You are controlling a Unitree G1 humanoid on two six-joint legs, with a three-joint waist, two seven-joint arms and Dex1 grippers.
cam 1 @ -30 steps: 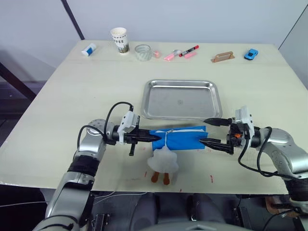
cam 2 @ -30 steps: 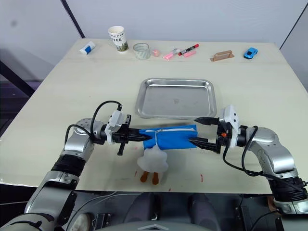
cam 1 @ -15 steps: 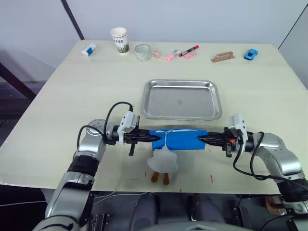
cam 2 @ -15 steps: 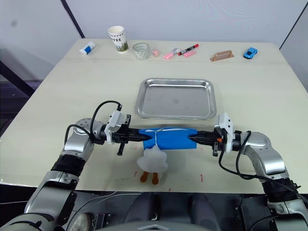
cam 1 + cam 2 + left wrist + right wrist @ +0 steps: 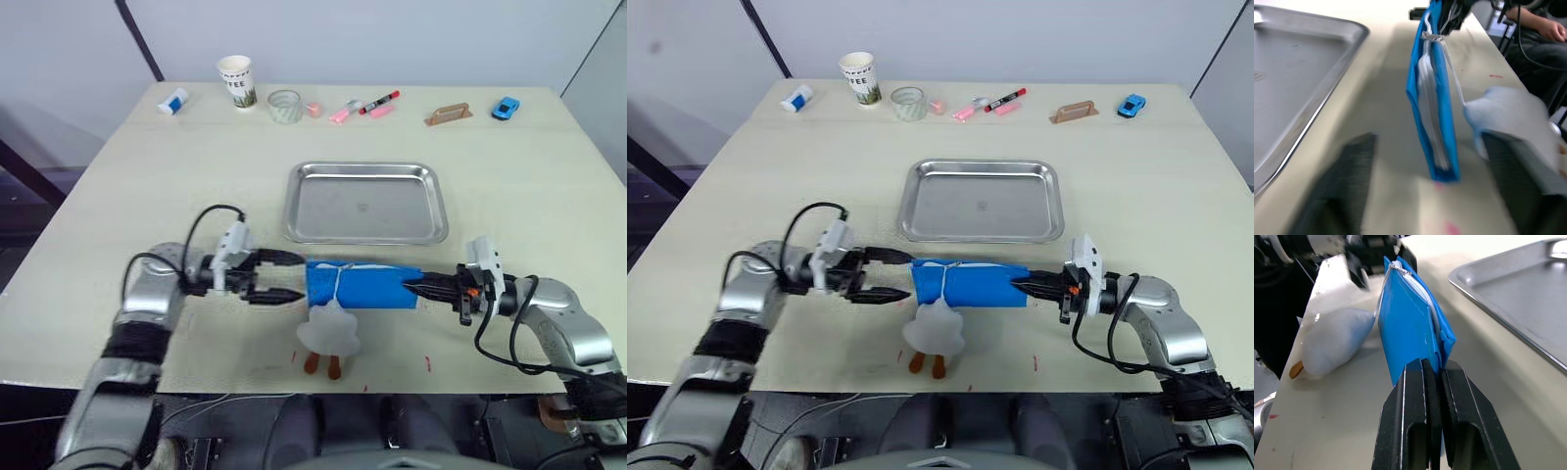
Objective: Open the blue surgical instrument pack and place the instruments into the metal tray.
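Left eye view: empty metal tray [image 5: 366, 203]; right tool [image 5: 423, 288] pinching zipped blue surgical instrument pack [image 5: 361, 285]; left tool [image 5: 291, 275] spread.

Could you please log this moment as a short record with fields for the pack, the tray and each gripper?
pack: blue surgical instrument pack is held above the table, just in front of the tray, closed
tray: metal tray holds no instruments
left gripper: left gripper open, just off the pack's left end
right gripper: right gripper shut on the pack's right end
beside the pack: white duck toy, tied to it by a white cord
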